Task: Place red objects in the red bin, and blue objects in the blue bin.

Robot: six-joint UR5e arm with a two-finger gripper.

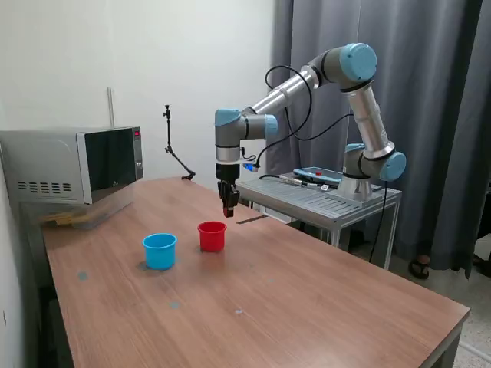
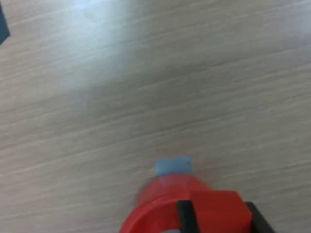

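My gripper hangs over the wooden table, just behind and above the red cup. In the wrist view its black fingers are shut on a small red cube, with the red cup's rim below it. The light-blue cup stands beside the red cup, toward the exterior view's left. A dark-blue shape is cut off by the edge of the wrist view; I cannot tell what it is. No other cubes show.
A microwave stands at the exterior view's left. A metal stand carries the arm's base and a tablet. A thin black stand rises at the back. A pale patch marks the table near the red cup.
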